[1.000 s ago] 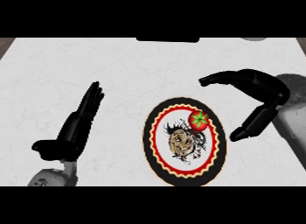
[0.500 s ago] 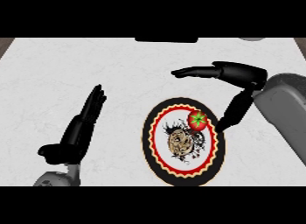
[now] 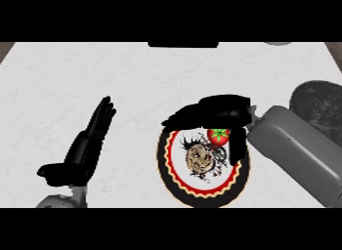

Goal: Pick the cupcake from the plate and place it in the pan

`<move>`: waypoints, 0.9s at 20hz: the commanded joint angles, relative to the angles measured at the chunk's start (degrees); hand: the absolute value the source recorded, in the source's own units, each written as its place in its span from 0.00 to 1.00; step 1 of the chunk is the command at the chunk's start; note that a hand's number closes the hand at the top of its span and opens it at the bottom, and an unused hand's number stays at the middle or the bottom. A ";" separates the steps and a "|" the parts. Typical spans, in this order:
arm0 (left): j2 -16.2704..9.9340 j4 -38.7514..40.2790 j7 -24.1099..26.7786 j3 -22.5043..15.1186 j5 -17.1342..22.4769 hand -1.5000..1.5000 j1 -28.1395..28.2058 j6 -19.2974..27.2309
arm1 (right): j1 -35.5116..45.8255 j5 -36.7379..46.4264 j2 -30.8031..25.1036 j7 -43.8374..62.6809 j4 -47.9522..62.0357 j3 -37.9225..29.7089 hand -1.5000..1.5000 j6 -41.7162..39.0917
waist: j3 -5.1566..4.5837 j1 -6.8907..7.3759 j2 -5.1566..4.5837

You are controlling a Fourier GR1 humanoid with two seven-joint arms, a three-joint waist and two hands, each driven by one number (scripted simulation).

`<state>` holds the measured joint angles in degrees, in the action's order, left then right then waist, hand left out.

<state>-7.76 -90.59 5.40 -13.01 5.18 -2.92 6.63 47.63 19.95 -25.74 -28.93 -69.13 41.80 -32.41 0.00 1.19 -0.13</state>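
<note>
1. Head view shows the right robot hand [image 3: 219, 113] over the far rim of the plate [image 3: 175, 172], its fingers stretched out to the left past the cupcake [image 3: 218, 135], still open; whether they already touch it I cannot tell, though they are not yet closed on it.
2. The cupcake (red top with a green star-shaped garnish) sits on the plate's upper right part, just under the palm and beside the thumb that hangs down along the plate's right side; it is not yet lifted.
3. The left robot hand [image 3: 84, 146] rests flat on the worktop [image 3: 80, 73] at the left, fingers straight and pointing away, holding nothing; it is well apart from the plate.
4. A dark round thing at the right edge, behind the right forearm, may be the pan [image 3: 331, 105]; it is partly hidden, so I cannot be sure.
5. Risks, as I judge them: the fingers may close off-centre and squash or tip the cupcake; a finger catching the rim could drag the plate; the forearm covers the likely route, so the swing to the right could knock the pan.
</note>
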 commanded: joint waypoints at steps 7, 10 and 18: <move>0.91 3.26 1.31 2.71 -0.37 0.50 -1.43 -1.16 | -5.77 16.70 1.87 -4.64 2.33 3.29 0.00 3.17 | -0.01 -1.02 0.08; 0.95 0.83 0.83 1.25 -1.89 0.50 1.23 -1.74 | -5.19 18.71 3.24 -5.19 2.03 -0.42 0.00 -0.31 | -0.01 -0.92 0.12; 2.64 0.11 0.76 2.52 -2.72 0.50 0.95 -1.16 | -11.13 23.69 7.38 -4.64 1.89 -2.84 0.00 0.83 | 0.00 -1.01 0.16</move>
<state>-5.27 -89.48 6.41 -11.20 2.84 -2.43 5.52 39.75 41.34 -19.50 -31.77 -66.27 40.08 -30.33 -0.01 0.26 -0.01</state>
